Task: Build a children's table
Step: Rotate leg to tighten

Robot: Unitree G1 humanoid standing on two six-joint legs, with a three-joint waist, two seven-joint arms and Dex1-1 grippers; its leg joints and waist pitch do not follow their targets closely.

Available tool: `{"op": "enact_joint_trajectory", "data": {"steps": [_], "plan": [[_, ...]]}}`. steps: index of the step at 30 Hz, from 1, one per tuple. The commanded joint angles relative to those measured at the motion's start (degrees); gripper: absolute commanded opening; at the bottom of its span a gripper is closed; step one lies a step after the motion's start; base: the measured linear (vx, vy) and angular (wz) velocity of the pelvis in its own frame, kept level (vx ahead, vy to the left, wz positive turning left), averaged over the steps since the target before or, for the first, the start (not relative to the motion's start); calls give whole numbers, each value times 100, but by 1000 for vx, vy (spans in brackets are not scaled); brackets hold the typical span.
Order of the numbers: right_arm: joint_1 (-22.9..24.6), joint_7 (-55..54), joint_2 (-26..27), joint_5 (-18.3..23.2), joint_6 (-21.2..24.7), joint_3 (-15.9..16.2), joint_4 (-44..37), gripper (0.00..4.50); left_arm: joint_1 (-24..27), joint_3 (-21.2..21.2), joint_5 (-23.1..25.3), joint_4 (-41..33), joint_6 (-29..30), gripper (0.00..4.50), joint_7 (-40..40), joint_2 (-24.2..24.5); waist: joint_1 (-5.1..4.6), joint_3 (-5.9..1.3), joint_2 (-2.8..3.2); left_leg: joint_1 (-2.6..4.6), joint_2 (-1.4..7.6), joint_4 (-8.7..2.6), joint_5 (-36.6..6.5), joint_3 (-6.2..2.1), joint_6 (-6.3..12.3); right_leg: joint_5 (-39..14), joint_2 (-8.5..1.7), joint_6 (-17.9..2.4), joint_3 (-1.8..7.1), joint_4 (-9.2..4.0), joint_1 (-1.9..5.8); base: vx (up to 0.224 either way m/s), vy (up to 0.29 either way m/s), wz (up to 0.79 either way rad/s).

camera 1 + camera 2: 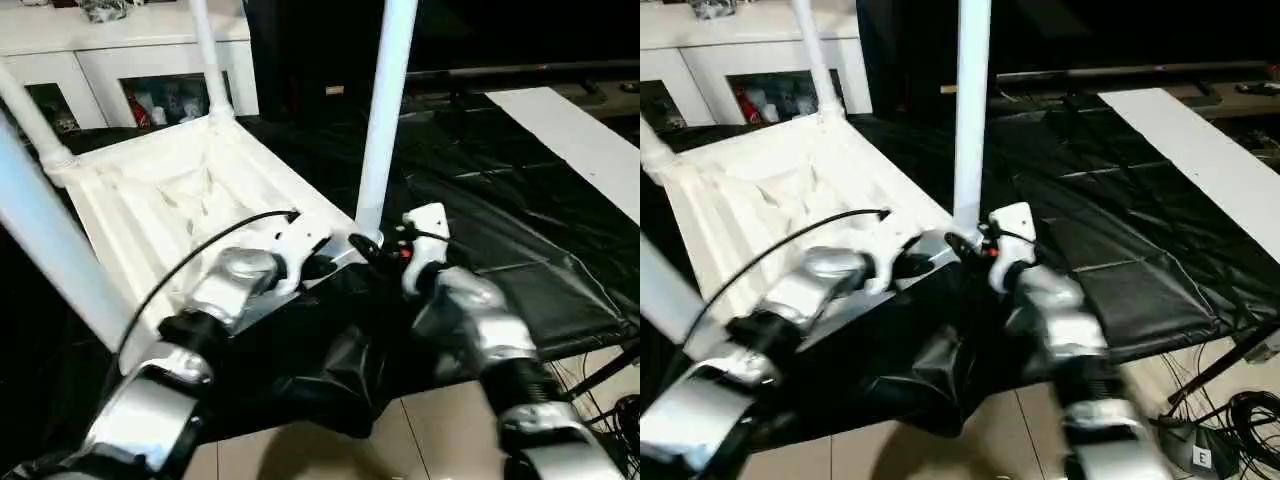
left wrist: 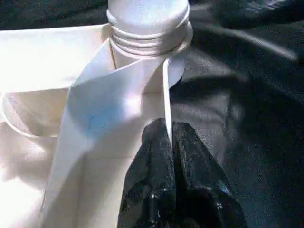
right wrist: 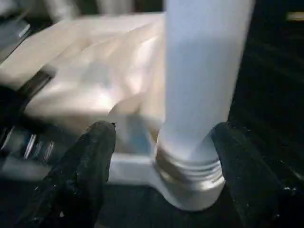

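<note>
No readable writing on tabletop (image 1: 150,200).

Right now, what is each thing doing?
White plastic ribbed tabletop: upside down on the black sheet.
Near white tube leg: upright in its corner socket.
Left gripper: shut on the tabletop's thin edge.
Right gripper: open, fingers either side of the near leg.

White tabletop (image 1: 130,200) and leg (image 1: 385,110) are showing smooth, slightly glossy plastic; black sheet (image 1: 500,240) is looking shiny, creased; forearms (image 1: 240,275) are appearing metallic silver.
</note>
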Motion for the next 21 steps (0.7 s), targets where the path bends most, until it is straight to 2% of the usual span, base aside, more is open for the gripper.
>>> {"op": "enact_joint_trajectory", "data": {"steps": [1,3,5,7,13,16,21], "plan": [[127,739,-292,-89,-1,249,-337,344,360,-405,38,-191,106,0,-763,229,64,-331,-54,29,84,-316,-1212,18,411,-981,-206,-1403,145,-385,290,0,0,0],[229,1122,-556,-152,-31,334,-501,344,499,-511,-7,-489,68,0,-1109,415,67,-316,-68,7,83,-321,-1201,23,429,-843,-191,-1439,150,-364,292,0,0,0],[327,1576,-902,-170,-38,477,-683,344,719,-644,-194,-967,-60,0,-1773,678,83,-304,-49,37,99,-337,-1400,21,380,-1075,-201,-1444,153,-385,273,0,0,0],[380,1751,-1052,-160,-24,583,-825,344,839,-680,-280,-1244,-164,0,-2079,798,104,-289,-43,60,110,-344,-1534,30,327,-1262,-198,-1398,163,-400,242,0,0,0],[494,2087,-1151,-87,81,814,-1063,344,896,-688,-352,-1546,-64,0,-2207,824,163,-295,-48,87,119,-349,-1520,53,243,-1178,-181,-1351,187,-382,216,0,0,0],[499,2235,-1141,-152,94,885,-1034,344,918,-699,-347,-1658,17,0,-2224,848,178,-309,-58,57,104,-340,-1403,54,252,-1094,-189,-1309,185,-364,247,0,0,0],[469,2267,-1162,-226,51,933,-962,344,929,-697,-335,-1690,32,0,-2247,864,177,-315,-63,50,95,-325,-1337,56,261,-1122,-192,-1280,182,-365,252,0,0,0]]}}
